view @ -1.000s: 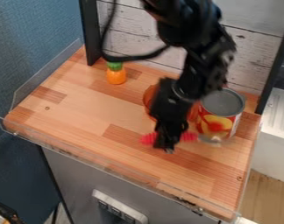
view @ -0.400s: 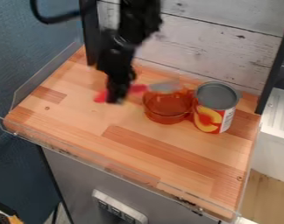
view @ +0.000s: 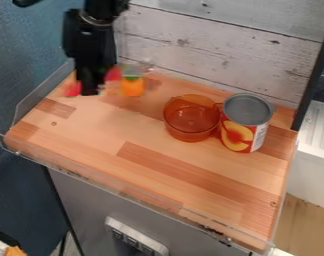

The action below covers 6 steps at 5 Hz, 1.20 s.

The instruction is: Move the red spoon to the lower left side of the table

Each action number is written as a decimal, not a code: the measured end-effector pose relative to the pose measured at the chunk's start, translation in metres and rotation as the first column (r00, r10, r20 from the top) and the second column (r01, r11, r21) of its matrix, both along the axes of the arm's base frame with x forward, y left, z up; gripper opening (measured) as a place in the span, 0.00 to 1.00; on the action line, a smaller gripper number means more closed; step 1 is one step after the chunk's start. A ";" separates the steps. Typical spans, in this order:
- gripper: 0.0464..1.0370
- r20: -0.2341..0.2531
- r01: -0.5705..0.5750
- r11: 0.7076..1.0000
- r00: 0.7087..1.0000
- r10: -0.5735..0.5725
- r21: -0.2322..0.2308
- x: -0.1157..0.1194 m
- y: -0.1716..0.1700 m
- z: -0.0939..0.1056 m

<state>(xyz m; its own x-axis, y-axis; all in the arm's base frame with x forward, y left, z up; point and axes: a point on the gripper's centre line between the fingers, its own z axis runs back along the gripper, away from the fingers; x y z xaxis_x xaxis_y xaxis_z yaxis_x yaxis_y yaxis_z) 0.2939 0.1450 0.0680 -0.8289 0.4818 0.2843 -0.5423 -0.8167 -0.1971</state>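
Note:
At the upper left, the black gripper (view: 89, 91) hangs above the back left part of the wooden table (view: 91, 132). It is shut on the red spoon (view: 112, 74), whose red handle shows on both sides of the gripper. The spoon's pale, see-through end points right, in front of the top of the orange toy from the camera's side. The part of the handle between the fingers is hidden.
An orange toy with a green top (view: 132, 86) stands at the back left. A clear orange pot (view: 190, 120) sits right of the middle, beside a can (view: 245, 122). Low clear guards line the table's left and front edges.
The gripper has carried the red spoon up and to the left, from in front of the can, past the orange pot, to the back left. The pot and toy have kept their places.

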 end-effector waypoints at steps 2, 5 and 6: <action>0.38 -0.084 -0.258 0.966 0.963 0.258 0.007 0.002 0.044 -0.022; 0.38 -0.193 -0.350 0.936 0.916 0.351 0.039 -0.016 0.053 -0.058; 0.38 -0.214 -0.344 0.938 0.914 0.345 0.045 -0.018 0.054 -0.067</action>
<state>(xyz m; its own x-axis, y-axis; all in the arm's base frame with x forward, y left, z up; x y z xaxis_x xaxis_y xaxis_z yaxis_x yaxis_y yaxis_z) 0.2764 0.1990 0.0009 -0.8615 0.1748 0.4768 -0.2572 -0.9598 -0.1128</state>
